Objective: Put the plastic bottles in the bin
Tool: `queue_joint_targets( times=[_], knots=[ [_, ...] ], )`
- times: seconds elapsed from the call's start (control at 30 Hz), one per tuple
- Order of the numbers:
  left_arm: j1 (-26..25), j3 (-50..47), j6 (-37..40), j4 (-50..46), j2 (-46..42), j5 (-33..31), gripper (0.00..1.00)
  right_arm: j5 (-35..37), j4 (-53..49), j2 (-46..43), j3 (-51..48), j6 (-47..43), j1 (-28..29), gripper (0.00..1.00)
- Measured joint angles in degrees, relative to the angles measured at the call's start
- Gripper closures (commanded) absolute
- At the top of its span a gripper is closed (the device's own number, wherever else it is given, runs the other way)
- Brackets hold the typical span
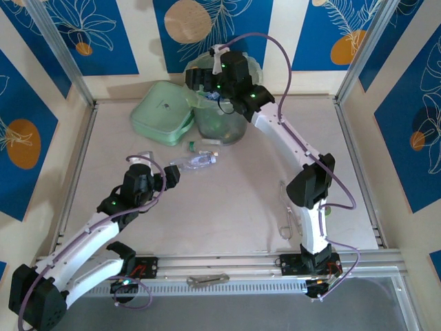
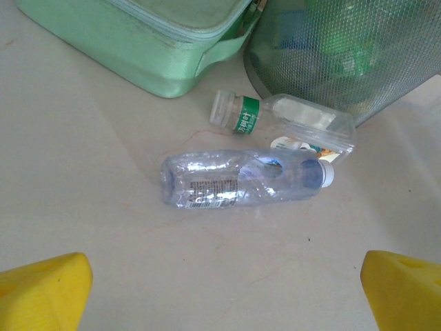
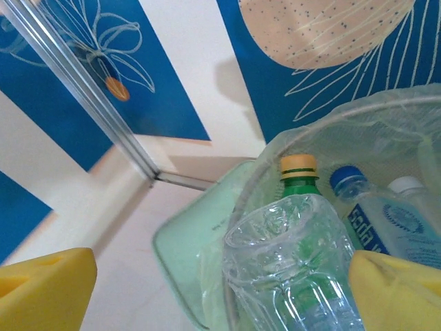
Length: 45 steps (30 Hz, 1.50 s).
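While my right pincer (image 3: 220,279) hangs spread above the bin (image 3: 386,138), my left pincer (image 2: 227,286), jaws wide, should straddle the crushed clear bottle (image 2: 234,181) mid-body; descend squarely toward the bench (image 2: 89,207).

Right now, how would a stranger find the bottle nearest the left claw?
Start at the tall green bin at the far side of the table. Two bottles lie before it; take the nearer, crumpled clear bottle, not the green-banded bottle.

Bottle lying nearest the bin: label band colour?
Green with white print; label band on the bottle, clearest in left wrist view.
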Motion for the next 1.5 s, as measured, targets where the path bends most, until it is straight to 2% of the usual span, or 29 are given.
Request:
queue_joint_targets(
  times=[0.3, 0.4, 0.53, 0.73, 0.8, 1.03, 1.33, 1.43, 1.5],
  knots=[
    [0.02, 0.0, 0.15, -0.02, -0.04, 0.15, 0.0, 10.54, -11.3, 14.73, 23.37, -14.56, 0.26, 0.02],
    [0.02, 0.0, 0.17, -0.04, -0.13, 0.15, 0.01, 10.97, -13.66, 17.75, 25.99, -17.22, 0.15, 0.04],
    [0.02, 0.02, 0.2, -0.04, -0.13, 0.15, 0.0, 10.6, -15.96, 19.1, 25.88, -18.64, 0.15, 0.12],
    [0.02, 0.35, 0.28, -0.17, -0.13, 0.15, 0.0, 8.83, -16.28, 19.19, 25.86, -17.97, -0.63, 0.42],
    [0.02, 0.37, 0.57, -0.24, -0.11, 0.15, 0.0, 7.3, -16.31, 19.19, 25.86, -16.5, -1.44, 0.45],
    [0.02, 0.39, 0.63, -0.24, 0.39, 0.15, 0.0, 4.59, -16.87, 18.84, 25.07, -10.67, -4.26, 0.47],
    [0.02, 0.39, 0.61, -0.24, 0.79, 0.15, 0.0, 5.84, -9.81, 11.1, 9.44, -8.74, -4.11, 0.45],
    [0.02, 0.39, 0.63, -0.24, 0.79, 0.13, 0.01, 6.36, -6.69, 8.13, 3.74, -8.33, -4.09, 0.42],
    [0.02, 0.39, 0.85, -0.24, 0.81, 0.13, 0.0, 6.38, -5.18, 6.71, 1.14, -7.87, -4.09, 0.35]
  ],
)
